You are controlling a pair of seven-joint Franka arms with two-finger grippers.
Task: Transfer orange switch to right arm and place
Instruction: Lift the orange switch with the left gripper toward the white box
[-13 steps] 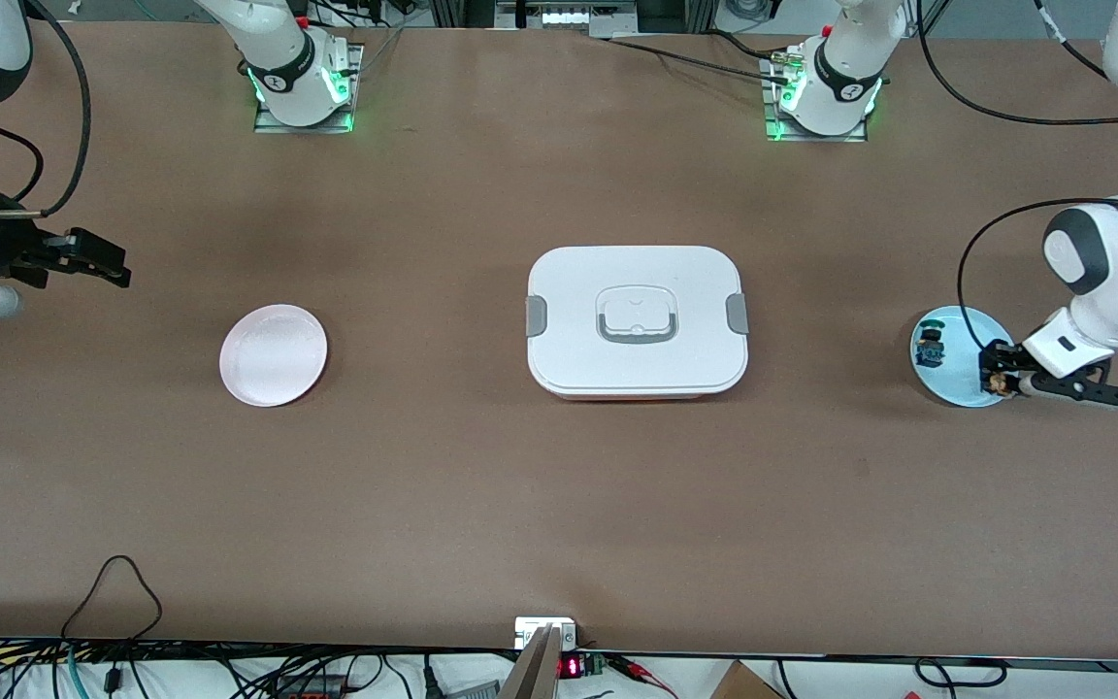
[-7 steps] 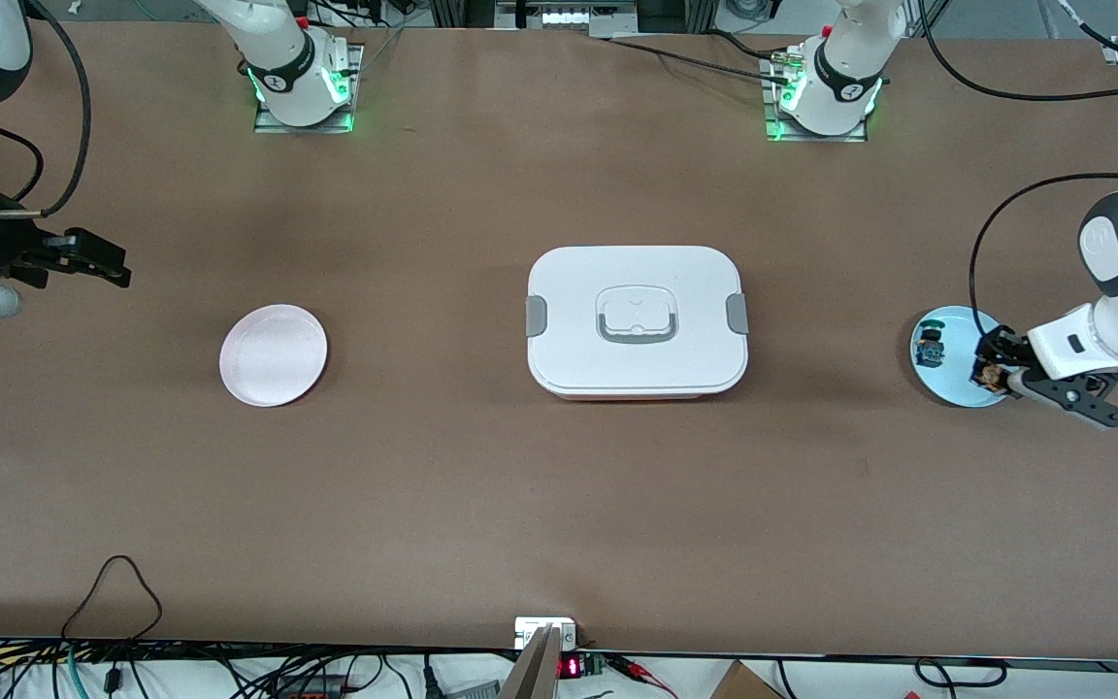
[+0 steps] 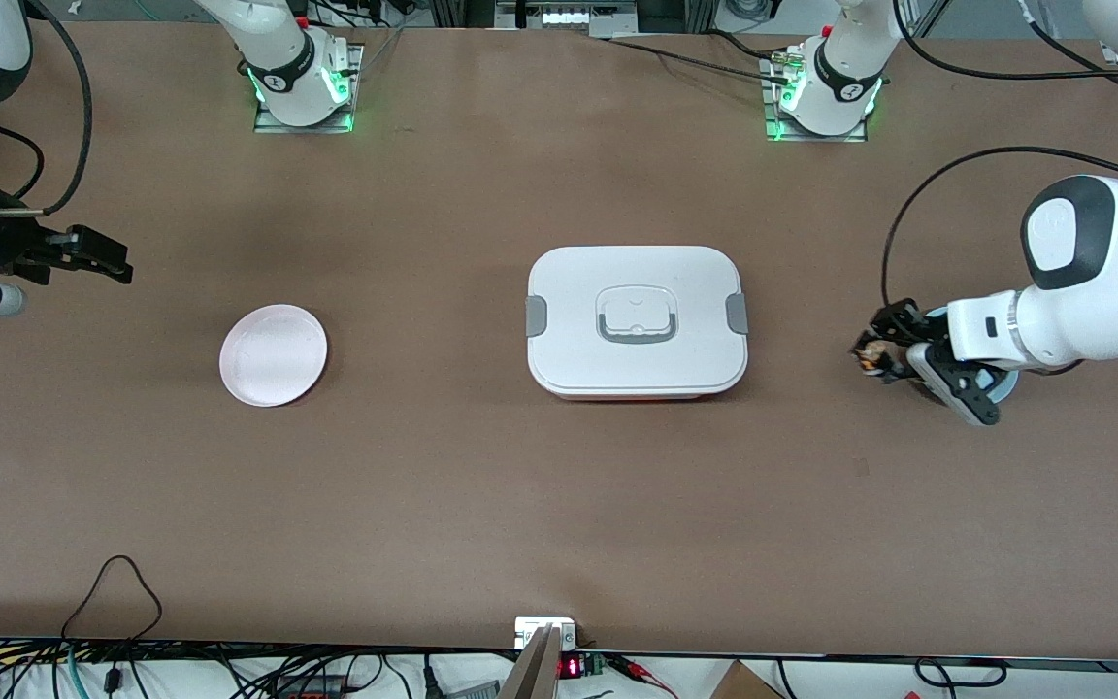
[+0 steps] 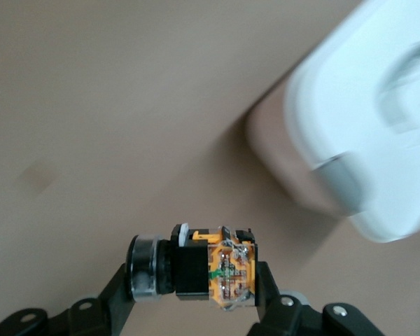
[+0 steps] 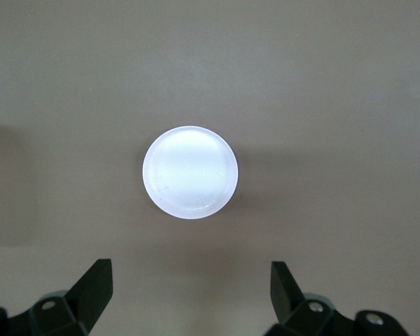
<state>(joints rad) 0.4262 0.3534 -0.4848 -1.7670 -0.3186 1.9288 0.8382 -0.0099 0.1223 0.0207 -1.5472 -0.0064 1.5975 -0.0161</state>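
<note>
While the left gripper (image 3: 877, 356) clamps the orange switch (image 3: 871, 355) between its fingers over bare table, between the lunch box (image 3: 636, 320) and the blue plate (image 3: 1001, 388), the pickup looks done. The placing is left. At table level, the pink plate (image 3: 273, 354) lies at the box's 9 o'clock, toward the right arm's end. The right gripper (image 3: 101, 260) waits over the table at that plate's 10 o'clock, fingers spread wide and holding nothing.
</note>
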